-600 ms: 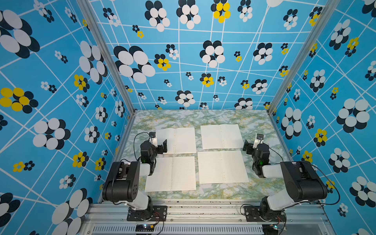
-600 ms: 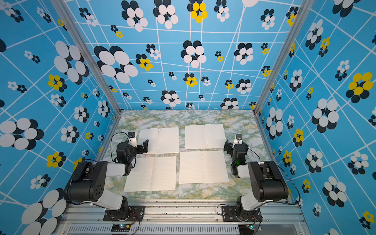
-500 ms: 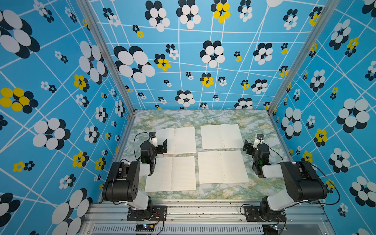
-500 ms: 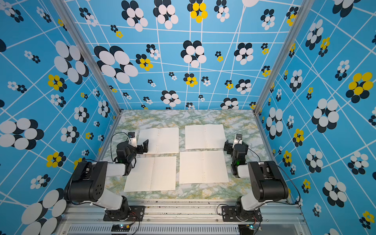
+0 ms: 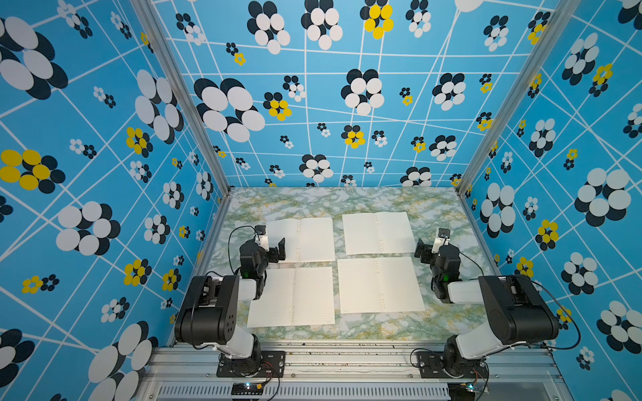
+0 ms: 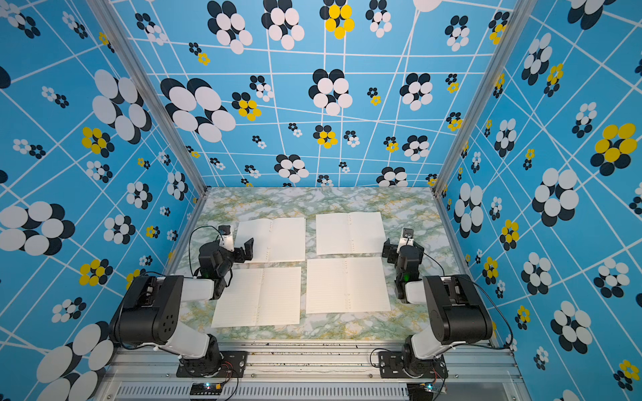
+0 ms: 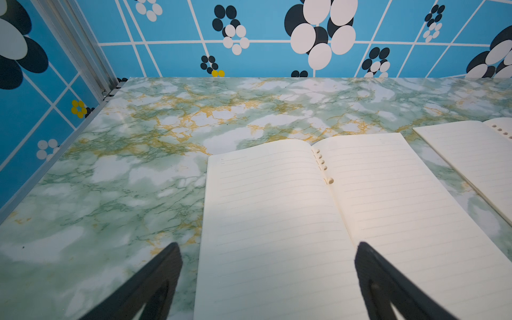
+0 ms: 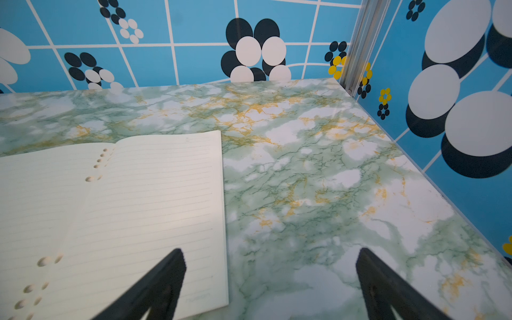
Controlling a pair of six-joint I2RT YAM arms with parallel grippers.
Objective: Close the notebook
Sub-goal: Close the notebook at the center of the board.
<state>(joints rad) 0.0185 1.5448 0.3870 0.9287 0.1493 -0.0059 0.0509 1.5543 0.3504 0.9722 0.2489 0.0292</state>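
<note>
Four notebooks (image 5: 377,284) lie open and flat in a two-by-two grid on the desk (image 5: 347,199); left hand (image 5: 278,249) and right hand (image 5: 424,250), both released and empty, hover at the far pair's outer edges.

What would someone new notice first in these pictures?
Loud blue flower-patterned walls enclose a green marble tabletop. Four open lined notebooks lie on it in a two-by-two grid. The left tool and right tool, both open, sit at the outer edges of the far-left notebook and far-right notebook.

Four cream lined notebooks (image 5: 392,232), open, flat, two-by-two grid
</note>
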